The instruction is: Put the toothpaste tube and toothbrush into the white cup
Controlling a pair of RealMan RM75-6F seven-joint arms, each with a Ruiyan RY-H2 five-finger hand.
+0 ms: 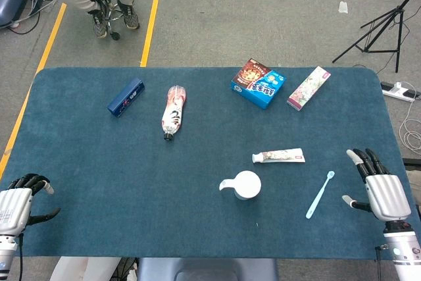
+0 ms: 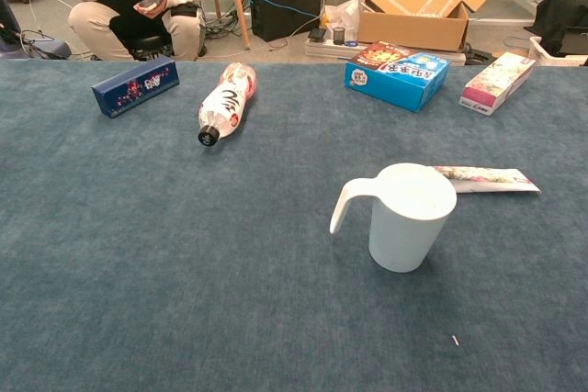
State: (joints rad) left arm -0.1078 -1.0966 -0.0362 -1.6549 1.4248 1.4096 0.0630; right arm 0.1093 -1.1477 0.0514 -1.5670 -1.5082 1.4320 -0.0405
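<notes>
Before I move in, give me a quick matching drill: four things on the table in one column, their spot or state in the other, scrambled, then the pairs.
Things:
1. white cup
2. toothpaste tube
3. toothbrush
4. plastic bottle

Places or states:
A. lying on its side, cap toward the robot
B. nearest the right hand, which holds nothing
C. upright, handle pointing to the robot's left
D. lying flat just beyond the cup

Pairs: 1-C, 2-D, 3-B, 4-A

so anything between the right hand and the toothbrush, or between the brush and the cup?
Nothing visible. The right hand sits just right of the toothbrush with bare table between; the white cup stands left of the brush, and the toothpaste tube lies farther back, off that line.
</notes>
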